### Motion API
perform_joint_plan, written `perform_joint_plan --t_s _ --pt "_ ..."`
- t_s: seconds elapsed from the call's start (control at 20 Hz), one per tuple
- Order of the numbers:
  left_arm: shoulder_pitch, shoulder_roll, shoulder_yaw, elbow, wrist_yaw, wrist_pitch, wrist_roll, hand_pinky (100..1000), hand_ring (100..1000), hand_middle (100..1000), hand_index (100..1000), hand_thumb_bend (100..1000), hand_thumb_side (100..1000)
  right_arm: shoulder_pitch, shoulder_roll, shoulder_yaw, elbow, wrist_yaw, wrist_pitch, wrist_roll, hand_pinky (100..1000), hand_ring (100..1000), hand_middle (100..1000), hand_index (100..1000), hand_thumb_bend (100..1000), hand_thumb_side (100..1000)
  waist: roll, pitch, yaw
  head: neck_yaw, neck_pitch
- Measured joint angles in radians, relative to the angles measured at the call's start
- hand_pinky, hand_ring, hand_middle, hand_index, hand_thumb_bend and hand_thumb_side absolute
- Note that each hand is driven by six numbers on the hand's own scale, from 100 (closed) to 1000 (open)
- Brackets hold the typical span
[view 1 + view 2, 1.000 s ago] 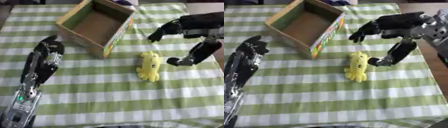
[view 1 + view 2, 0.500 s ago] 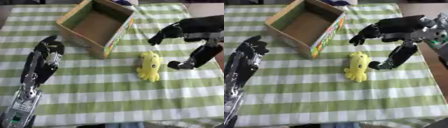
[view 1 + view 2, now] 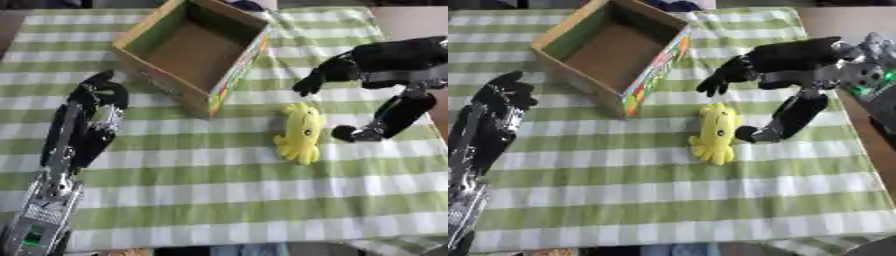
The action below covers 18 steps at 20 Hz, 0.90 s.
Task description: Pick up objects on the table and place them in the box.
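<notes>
A yellow plush toy lies on the green-and-white striped cloth, right of the cardboard box. The box stands open at the upper left and looks empty inside. My right hand hovers open just above and right of the toy, its fingers spread over the toy's top and its thumb reaching down beside the toy's right side. It does not hold the toy. My left hand rests at the left, below and left of the box, fingers relaxed, holding nothing.
The striped cloth covers the whole table. The cloth's right edge runs beneath my right arm. The front edge lies along the bottom of the view.
My right hand has barely moved, its thumb still close to the toy's right side. The toy, the box and my left hand have not moved.
</notes>
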Motion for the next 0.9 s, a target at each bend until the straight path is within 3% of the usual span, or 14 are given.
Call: perform_joint_plan --t_s 0.9 --pt "0.000 -0.001 -0.004 0.000 0.003 0.001 -0.003 827 642 675 868 340 675 0.018 0.095 0.017 0.196 0.204 -0.092 -0.075 858 788 807 938 243 272 0.009 0.001 0.001 -0.009 0.000"
